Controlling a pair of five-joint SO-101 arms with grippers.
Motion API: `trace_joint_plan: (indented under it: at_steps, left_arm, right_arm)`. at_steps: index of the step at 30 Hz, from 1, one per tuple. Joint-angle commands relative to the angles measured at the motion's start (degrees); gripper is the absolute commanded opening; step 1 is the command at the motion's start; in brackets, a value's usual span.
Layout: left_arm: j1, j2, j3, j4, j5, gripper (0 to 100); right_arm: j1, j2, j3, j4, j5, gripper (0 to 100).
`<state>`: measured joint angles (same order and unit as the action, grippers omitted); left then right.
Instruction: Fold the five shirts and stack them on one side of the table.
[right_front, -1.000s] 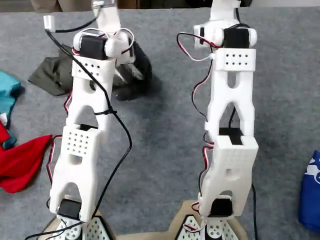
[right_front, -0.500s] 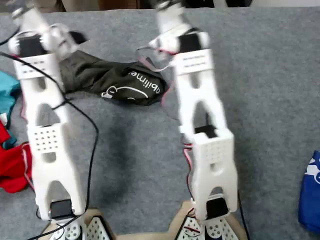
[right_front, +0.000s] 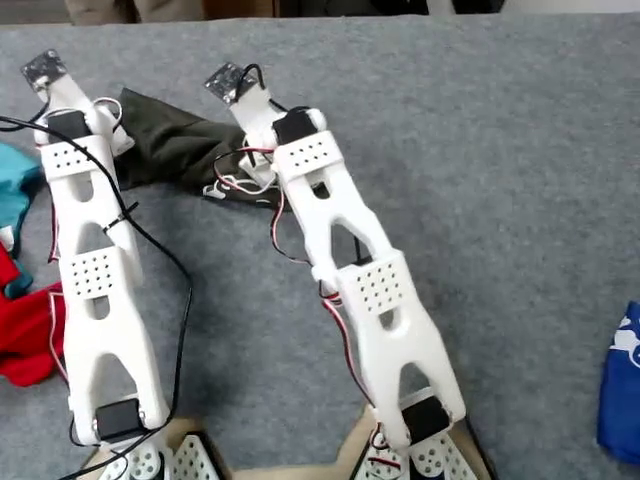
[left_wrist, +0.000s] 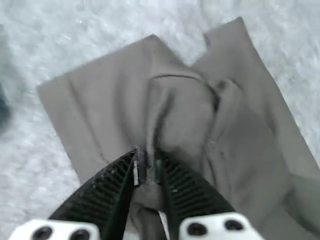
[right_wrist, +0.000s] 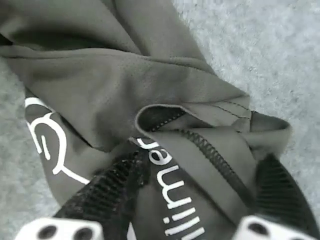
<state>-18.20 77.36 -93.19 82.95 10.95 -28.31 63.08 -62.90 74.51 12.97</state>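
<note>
A dark olive shirt (right_front: 170, 148) with white print lies crumpled at the far left of the grey table (right_front: 480, 160). My left gripper (left_wrist: 147, 167) is shut on a raised fold of this olive shirt (left_wrist: 180, 115). The left arm (right_front: 85, 250) stretches along the table's left side. My right gripper (right_wrist: 200, 185) stands open, its fingers (right_wrist: 117, 182) straddling the printed part of the olive shirt (right_wrist: 115, 95). The right arm (right_front: 340, 250) leans diagonally to the left over the shirt's near edge.
A teal shirt (right_front: 12, 195) and a red shirt (right_front: 25, 335) lie bunched at the left edge. A blue shirt (right_front: 620, 385) sits at the right edge. Grey table cloth stretches between the right arm and the blue shirt.
Both arms have swung to the left. The olive shirt was pulled out from a bunch into a longer shape, and the right arm now leans over its printed end.
</note>
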Motion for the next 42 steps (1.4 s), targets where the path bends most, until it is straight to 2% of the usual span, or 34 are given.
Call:
trace_joint_plan:
  at_steps: [1,3,5,8,12,18,25,32,36,38,42]
  left_arm:
    - [5.3,-1.0,-2.6,0.4,-0.5,2]
    - [7.9,-1.0,-2.6,0.4,-0.4,2]
    - [9.9,-1.2,-2.6,0.6,-0.4,2]
    - [12.6,-4.5,-2.6,3.9,-0.3,2]
    - [14.8,-12.1,-2.6,7.8,1.9,2]
    - [14.9,-26.9,-2.6,14.9,2.1,2]
    - [14.8,-40.4,-2.5,17.7,2.4,2]
    - [17.7,-43.3,-1.4,17.7,2.4,2]
    - [18.4,-43.3,1.3,17.4,2.4,2]
    - [18.6,-43.3,2.5,16.6,2.4,2]
    - [18.6,-43.3,3.6,16.1,2.5,2]
  right_arm:
    - [0.6,1.6,-6.8,1.1,0.4,18.6]
    - [2.3,3.0,-10.4,1.0,0.1,8.0]
    - [4.9,3.8,-14.7,1.7,-1.3,2.3]
    - [8.9,3.2,-23.4,5.9,-6.9,2.9]
    - [11.1,2.4,-33.4,12.4,-7.6,2.9]
    - [12.0,-10.0,-32.5,19.9,0.0,3.0]
    - [17.3,-19.3,-32.5,23.1,1.0,3.0]
    - [26.5,-25.4,-32.3,22.9,1.0,3.0]
    - [28.9,-25.0,-32.5,22.2,1.9,3.0]
    - [29.1,-25.1,-32.5,22.3,4.0,4.7]
    - [29.2,-25.2,-32.5,23.7,5.9,21.7]
